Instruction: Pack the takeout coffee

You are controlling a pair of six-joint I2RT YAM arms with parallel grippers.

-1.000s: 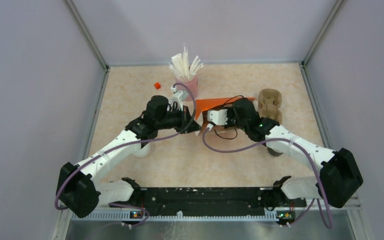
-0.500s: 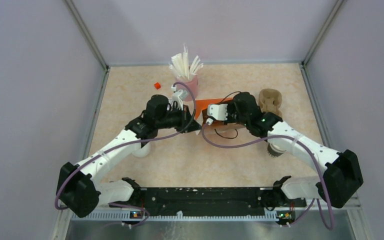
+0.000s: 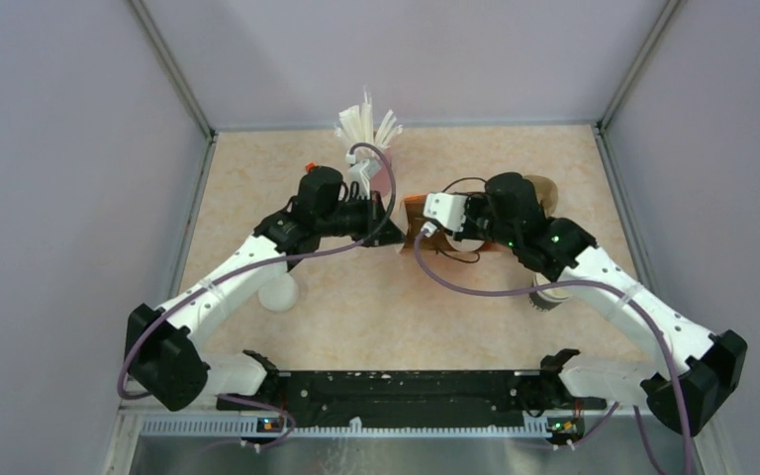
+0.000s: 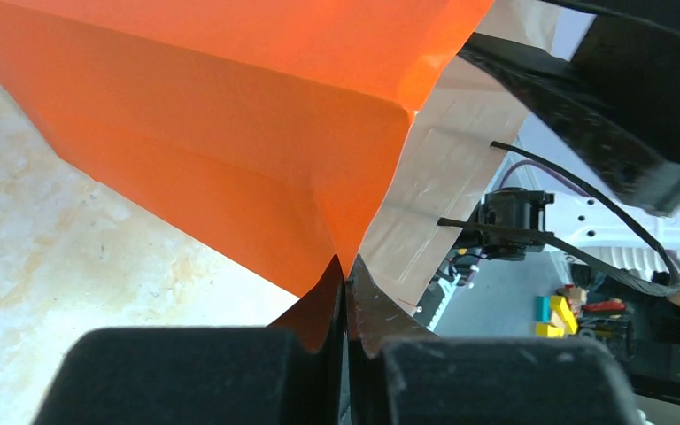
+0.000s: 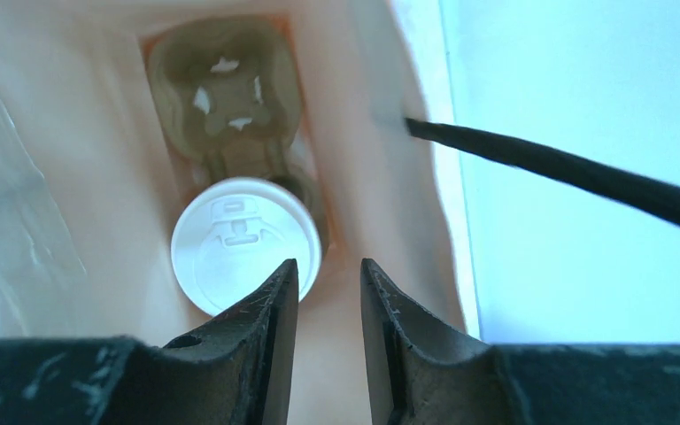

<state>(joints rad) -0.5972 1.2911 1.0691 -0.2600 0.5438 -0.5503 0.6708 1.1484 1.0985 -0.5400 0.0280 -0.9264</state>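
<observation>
Left fingers [image 4: 329, 305] were clamped shut on the bag [image 4: 230, 133] edge. Right fingers [image 5: 276, 301] stood slightly parted and empty inside the bag mouth. Coffee [image 5: 246, 241] stood upright deep in the bag, lid facing them, just beyond and left of the fingertips. Right arm was nearer.

One orange bag [image 4: 230, 133], one takeout coffee [image 5: 246, 243], one lidless dark cup [image 3: 551, 295], one loose white lid [image 3: 279, 294], one pulp carrier [image 5: 221, 97] inside the bag, another carrier [image 3: 537, 186] outside it, one pink cup [image 3: 383, 179] of white straws [image 3: 366, 124] too many to count, one red block [image 3: 309, 165]
</observation>
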